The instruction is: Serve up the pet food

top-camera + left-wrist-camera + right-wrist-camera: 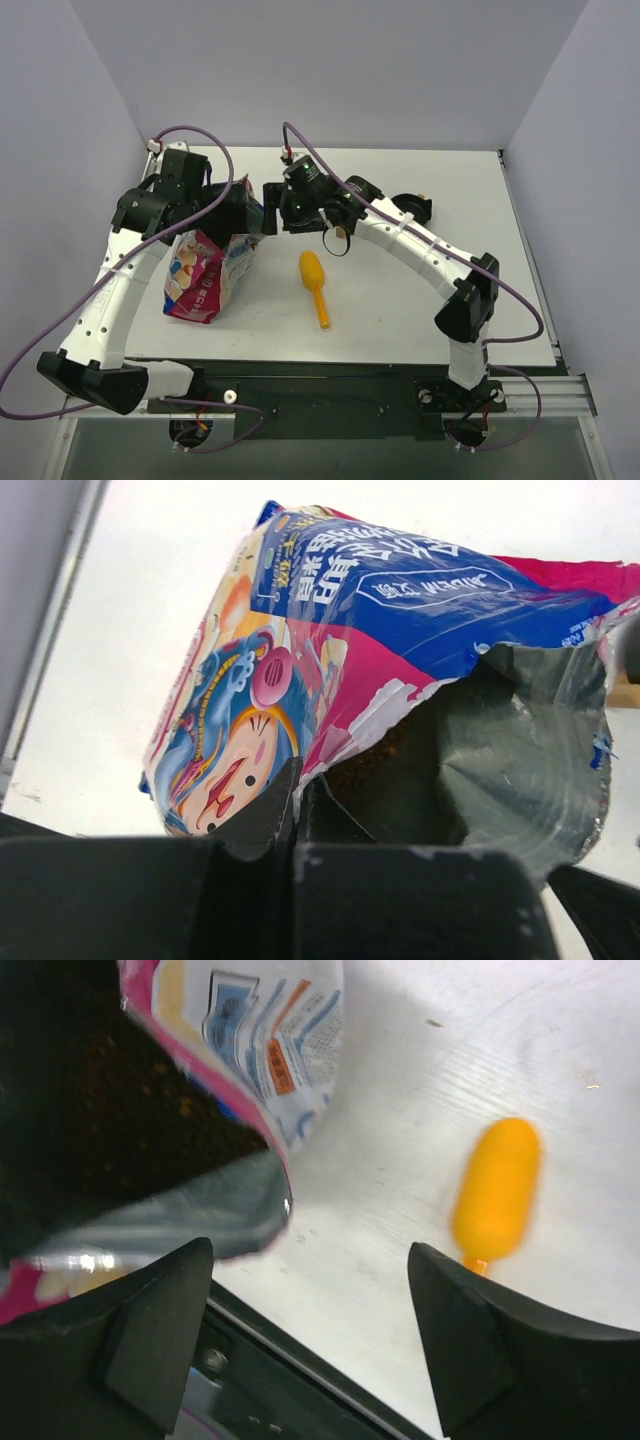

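The pet food bag (205, 275) lies on the left of the table with its torn mouth lifted toward the back. In the left wrist view my left gripper (297, 795) is shut on the torn edge of the bag (330, 610), and brown kibble (385, 770) shows inside the silver lining. From above, the left gripper (243, 222) and the right gripper (272, 200) meet at the bag's mouth. My right gripper (310, 1260) stands open with nothing between its fingers, just beside the bag's open lip (240, 1200). Dark kibble (120, 1120) shows inside.
A yellow-orange scoop (314, 285) lies on the white table (400, 320) right of the bag, and shows blurred in the right wrist view (497, 1185). A black bowl (415, 208) sits at the back, partly behind the right arm. Grey walls enclose the table.
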### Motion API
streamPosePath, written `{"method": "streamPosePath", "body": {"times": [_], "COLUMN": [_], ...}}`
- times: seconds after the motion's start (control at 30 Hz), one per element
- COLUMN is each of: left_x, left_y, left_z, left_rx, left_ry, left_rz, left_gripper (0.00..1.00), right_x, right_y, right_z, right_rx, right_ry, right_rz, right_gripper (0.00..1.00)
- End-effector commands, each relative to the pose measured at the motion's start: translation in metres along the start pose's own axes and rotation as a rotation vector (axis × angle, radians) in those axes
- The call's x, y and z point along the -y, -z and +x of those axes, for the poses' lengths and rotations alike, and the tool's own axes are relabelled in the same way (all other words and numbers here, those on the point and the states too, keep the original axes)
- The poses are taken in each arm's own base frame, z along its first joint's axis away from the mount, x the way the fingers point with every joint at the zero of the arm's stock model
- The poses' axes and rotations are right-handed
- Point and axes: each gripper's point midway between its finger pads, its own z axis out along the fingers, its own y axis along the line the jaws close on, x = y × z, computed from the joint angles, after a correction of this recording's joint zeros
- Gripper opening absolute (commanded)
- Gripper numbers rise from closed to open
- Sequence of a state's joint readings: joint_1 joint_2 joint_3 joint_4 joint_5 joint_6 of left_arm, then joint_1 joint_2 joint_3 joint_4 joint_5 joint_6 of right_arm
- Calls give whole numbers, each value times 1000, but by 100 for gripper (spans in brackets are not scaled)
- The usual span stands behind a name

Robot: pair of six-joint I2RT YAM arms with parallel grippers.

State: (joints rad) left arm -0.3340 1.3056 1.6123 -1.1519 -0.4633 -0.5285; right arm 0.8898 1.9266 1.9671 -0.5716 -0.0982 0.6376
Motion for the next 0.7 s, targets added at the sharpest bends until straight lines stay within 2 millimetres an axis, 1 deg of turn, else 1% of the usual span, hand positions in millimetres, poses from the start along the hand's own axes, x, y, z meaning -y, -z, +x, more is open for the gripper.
{"method": "streamPosePath", "body": {"times": [0.0,0.03,0.07,0.1,0.13,0.17,0.2,0.23,0.27,0.3,0.33,0.37,0.43,0.47,0.5,0.53,0.57,0.63,0.67], "left_x": [37,36,36,36,33,32,28,28,25,26,26,26,27,28,28,28,29,29,28], "left_y": [15,15,16,16,17,16,19,15,17,15,15,15,15,14,14,13,13,15,15], "left_z": [-16,-14,-13,-13,-14,-15,-16,-14,-15,-14,-14,-14,-12,-11,-10,-9,-7,-7,-7], "left_rx": [51,46,43,42,41,40,39,25,25,17,15,14,7,3,-3,-8,-15,-15,-16], "left_ry": [105,118,146,155,168,172,178,174,176,171,164,164,161,160,159,156,153,154,154], "left_rz": [200,204,199,196,182,165,145,128,115,109,111,109,115,118,121,119,123,127,126], "left_gripper": [0,0,0,0,0,0,0,0,0,0,0,0,0,0,0,0,0,0,0], "right_x": [35,55,61,81,84,111,110,135,127,143,133,133,113,105,101,96,98,99,98], "right_y": [84,78,95,86,99,91,97,90,91,86,82,79,66,61,53,48,37,22,17], "right_z": [-9,11,11,34,32,58,65,84,93,107,120,124,141,140,147,148,157,165,164], "right_rx": [104,61,96,52,111,77,106,87,111,109,105,108,94,110,90,92,58,37,47], "right_ry": [189,207,214,224,225,249,266,296,335,381,427,440,503,515,556,561,564,559,555], "right_rz": [110,163,175,218,224,302,297,391,376,444,430,444,412,394,398,389,394,395,399], "right_gripper": [79,82,84,86,86,87,87,87,86,81,77,67,61,54,51,47,46,44,42]}}
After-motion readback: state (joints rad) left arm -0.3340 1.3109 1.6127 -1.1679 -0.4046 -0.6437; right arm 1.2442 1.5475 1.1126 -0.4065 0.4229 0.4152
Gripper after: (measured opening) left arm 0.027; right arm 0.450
